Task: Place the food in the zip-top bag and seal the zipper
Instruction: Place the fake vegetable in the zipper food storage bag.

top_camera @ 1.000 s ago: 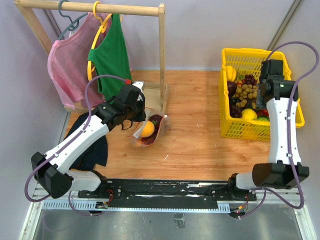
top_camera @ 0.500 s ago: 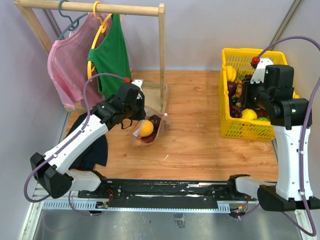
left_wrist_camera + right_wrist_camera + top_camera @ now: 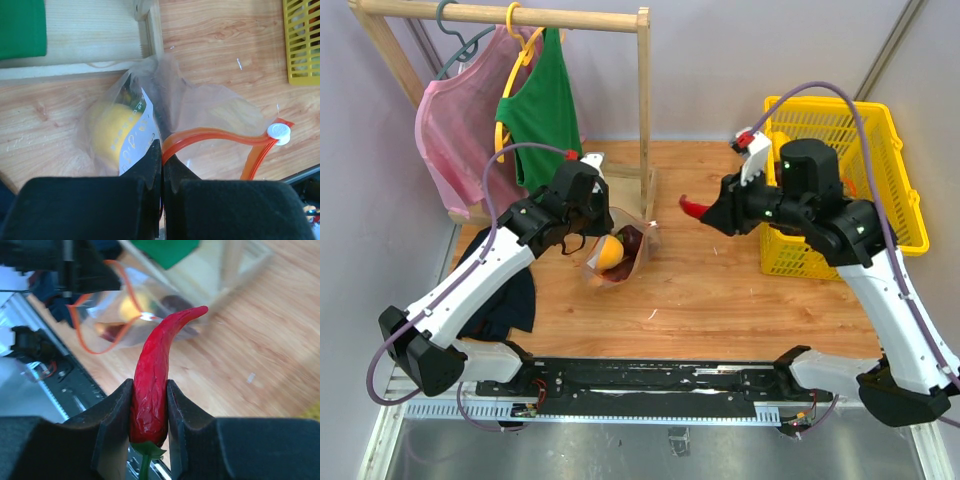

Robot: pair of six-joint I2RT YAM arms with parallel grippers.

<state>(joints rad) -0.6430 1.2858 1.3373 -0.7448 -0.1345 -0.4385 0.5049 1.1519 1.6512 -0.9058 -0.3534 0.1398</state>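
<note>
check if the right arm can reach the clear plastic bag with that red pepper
Probably yes: only bare wooden tabletop lies between the red curved pepper in its jaws and the crinkly clear plastic bag.

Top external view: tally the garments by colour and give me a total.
Pink top: 1
Green top: 1
Dark blue garment: 1
Total: 3
</note>
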